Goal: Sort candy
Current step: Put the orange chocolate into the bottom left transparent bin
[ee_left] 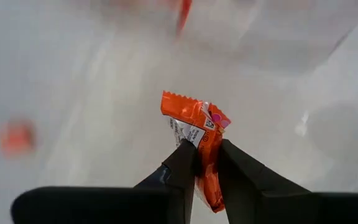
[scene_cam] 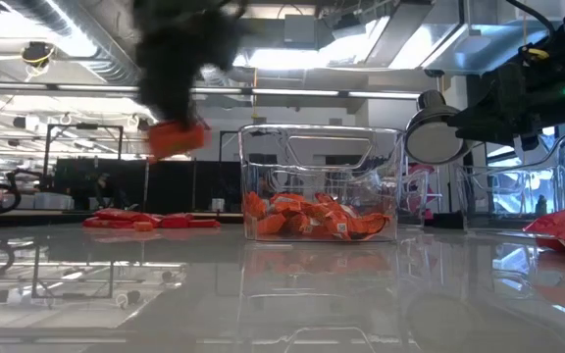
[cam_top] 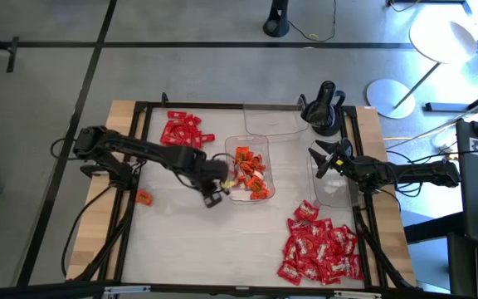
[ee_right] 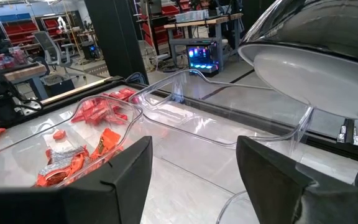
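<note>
Left hand point(ee_left: 205, 163) closed on an orange candy point(ee_left: 197, 121), lifted above the surface point(cam_top: 181, 241). Right hand point(cam_top: 322, 159) open, over a clear tray point(cam_top: 335, 193) at the right.

L gripper point(cam_top: 215, 196) pinched shut mid-table, arm stretched in from left edge. R gripper point(cam_top: 322, 159) open, waiting near right edge.

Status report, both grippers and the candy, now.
Left gripper shut on orange candy beside centre tray. Right gripper open over right tray. Nothing blocking.
</note>
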Robot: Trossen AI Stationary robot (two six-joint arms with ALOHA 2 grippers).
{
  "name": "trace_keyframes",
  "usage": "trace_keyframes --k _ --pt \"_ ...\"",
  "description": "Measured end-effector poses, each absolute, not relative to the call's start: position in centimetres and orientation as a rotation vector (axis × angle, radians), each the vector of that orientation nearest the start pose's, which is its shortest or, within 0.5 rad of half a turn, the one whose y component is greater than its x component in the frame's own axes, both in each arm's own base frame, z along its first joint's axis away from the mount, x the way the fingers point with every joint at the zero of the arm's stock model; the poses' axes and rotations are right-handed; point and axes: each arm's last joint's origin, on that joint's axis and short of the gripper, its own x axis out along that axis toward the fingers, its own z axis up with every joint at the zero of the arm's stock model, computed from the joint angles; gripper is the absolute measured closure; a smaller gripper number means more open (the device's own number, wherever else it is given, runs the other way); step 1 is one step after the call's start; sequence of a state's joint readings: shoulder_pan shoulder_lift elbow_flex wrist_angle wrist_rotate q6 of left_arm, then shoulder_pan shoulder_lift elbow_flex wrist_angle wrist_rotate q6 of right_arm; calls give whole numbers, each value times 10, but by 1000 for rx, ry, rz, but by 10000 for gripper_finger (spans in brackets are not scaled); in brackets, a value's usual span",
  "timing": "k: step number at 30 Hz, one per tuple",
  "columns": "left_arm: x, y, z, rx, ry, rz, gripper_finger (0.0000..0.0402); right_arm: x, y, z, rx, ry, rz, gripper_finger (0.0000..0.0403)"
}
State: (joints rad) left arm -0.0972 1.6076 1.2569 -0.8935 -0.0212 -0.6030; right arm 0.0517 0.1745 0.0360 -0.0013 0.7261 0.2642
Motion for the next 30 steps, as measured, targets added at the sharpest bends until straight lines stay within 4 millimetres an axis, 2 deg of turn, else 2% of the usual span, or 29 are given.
trace_keyframes --k 7,15,21,25,30 --pt "339 -11 264 -282 902 159 335 100 -14 162 200 42 -686 173" --pt "353 12 275 -208 721 147 325 100 -14 162 200 42 -686 173" --pt "354 30 274 -239 710 197 252 100 -14 162 200 42 -686 173" --pt "350 38 279 -287 770 197 198 100 -14 162 200 42 -686 173" --pt "329 31 285 -425 985 246 165 100 -14 162 200 43 -685 173"
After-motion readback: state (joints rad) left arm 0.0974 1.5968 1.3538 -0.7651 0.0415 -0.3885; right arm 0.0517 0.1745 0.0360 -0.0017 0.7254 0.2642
